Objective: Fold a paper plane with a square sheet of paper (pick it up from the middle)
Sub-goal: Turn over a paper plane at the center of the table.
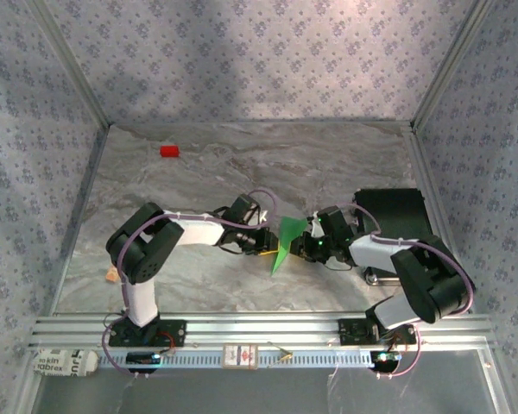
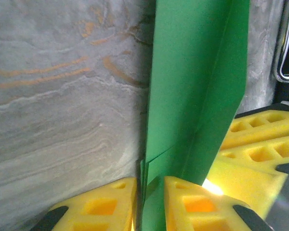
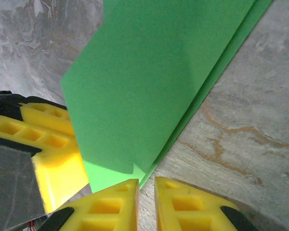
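Folded green paper (image 1: 285, 241) sits over the middle of the marbled grey desk (image 1: 198, 181), between the two arms. The left tool (image 2: 149, 195) is narrowed onto the paper's lower edge, its layers between yellow fingers (image 2: 111, 204), not yet pinched. The right tool (image 3: 145, 192) is closed to a thin slit, with the paper's corner just at its fingertips; whether it grips the paper cannot be told. A small red block (image 1: 169, 151) lies well apart, toward the far left corner.

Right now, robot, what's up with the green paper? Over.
Left gripper part open around paper. Right gripper at its edge, grip unclear. Paper part-folded, upright between them. Red block far off.
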